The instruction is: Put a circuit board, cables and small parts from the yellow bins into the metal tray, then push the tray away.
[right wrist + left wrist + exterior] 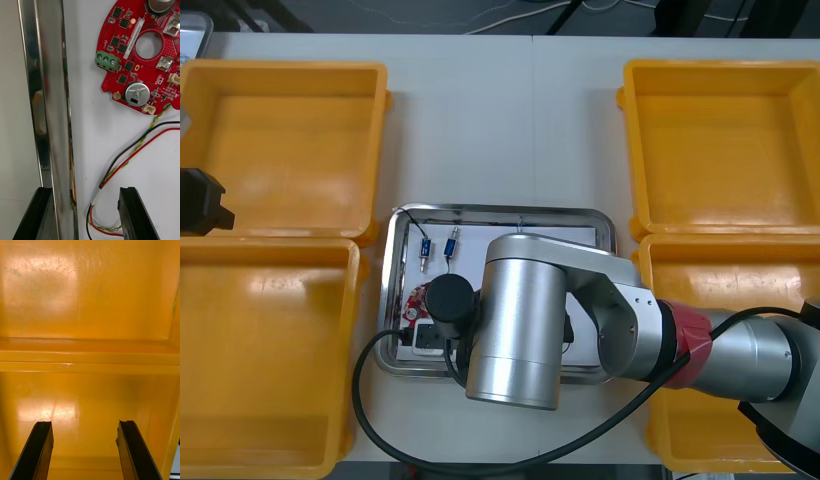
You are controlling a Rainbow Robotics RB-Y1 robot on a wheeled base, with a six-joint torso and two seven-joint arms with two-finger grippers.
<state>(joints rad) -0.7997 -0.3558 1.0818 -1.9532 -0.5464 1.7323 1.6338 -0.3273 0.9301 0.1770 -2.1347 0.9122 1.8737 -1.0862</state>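
Observation:
The metal tray (394,300) lies mid-table, white inside, with my right arm stretched across it. In it are a round red circuit board (144,56), a red and yellow cable (146,140) twisted with a black lead, and two small blue parts (425,250) near a thin black cable (410,214). My right gripper (84,210) is open and straddles the tray's shiny side rim (47,112): one finger (35,215) is outside over the table, the other (137,215) is inside by the cable's end. My left gripper (84,450) is open over a yellow bin (90,296) at the left.
Two yellow bins stand on the left (285,150) (260,350) and two on the right (725,145) (740,290). The right arm's silver body (520,320) covers the tray's near half. Bare table runs beyond the tray, between the far bins.

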